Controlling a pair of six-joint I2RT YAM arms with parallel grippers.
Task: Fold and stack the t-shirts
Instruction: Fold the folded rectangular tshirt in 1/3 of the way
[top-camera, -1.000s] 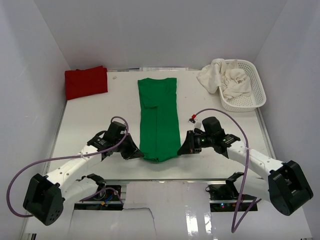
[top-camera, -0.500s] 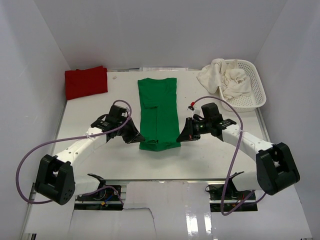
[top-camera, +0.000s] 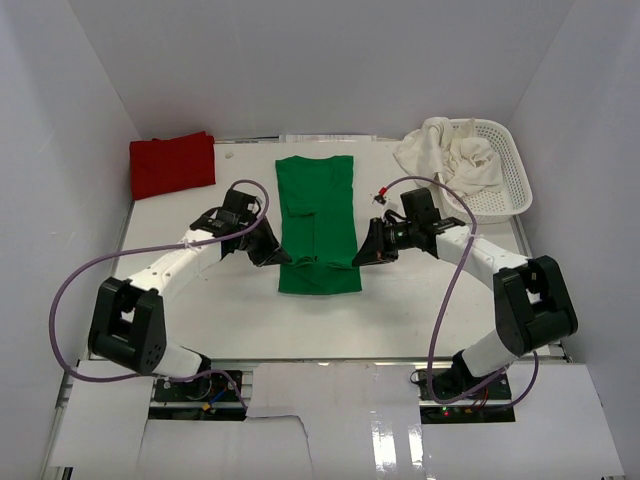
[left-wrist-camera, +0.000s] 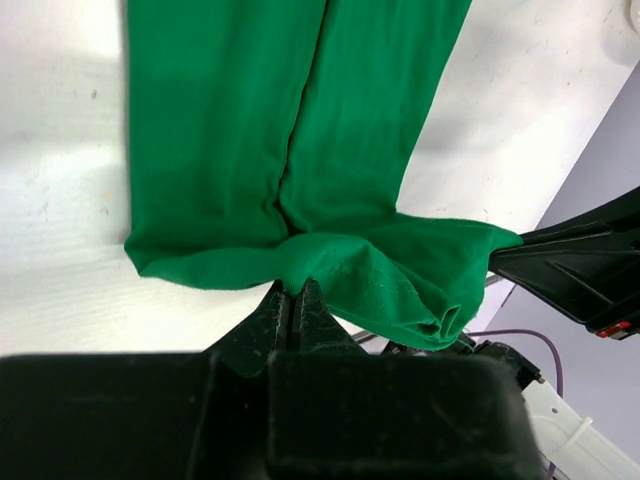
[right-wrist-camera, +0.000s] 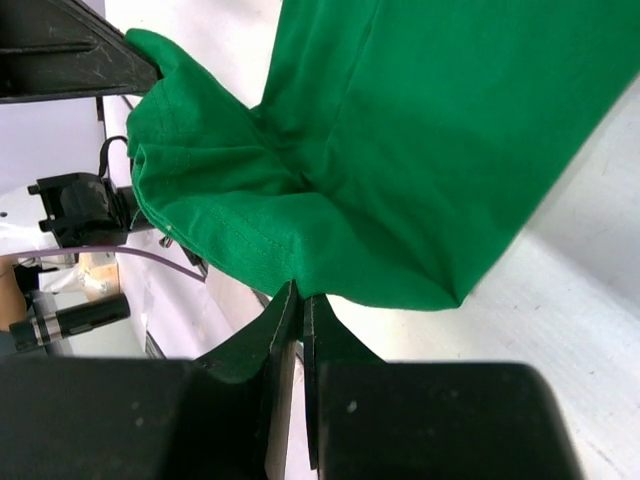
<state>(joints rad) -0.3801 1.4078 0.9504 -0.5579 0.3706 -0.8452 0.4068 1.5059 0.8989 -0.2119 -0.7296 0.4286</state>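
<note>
We see the left gripper (top-camera: 285, 262) and right gripper (top-camera: 357, 262) each pinching the green t-shirt (top-camera: 317, 215) hem mid-frame, red t-shirt (top-camera: 172, 165) upper left, cream t-shirts (top-camera: 452, 160) in basket (top-camera: 512, 160) upper right.

The right gripper (right-wrist-camera: 298, 292) pinches a raised fold of the green t-shirt (right-wrist-camera: 430, 130) at lower centre. The black part (right-wrist-camera: 60, 55) at upper left is perhaps another gripper.

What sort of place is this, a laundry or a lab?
Probably a robot test cell: a white-walled table, left gripper and right gripper pinching a green t-shirt, a basket of cream t-shirts waiting.
</note>
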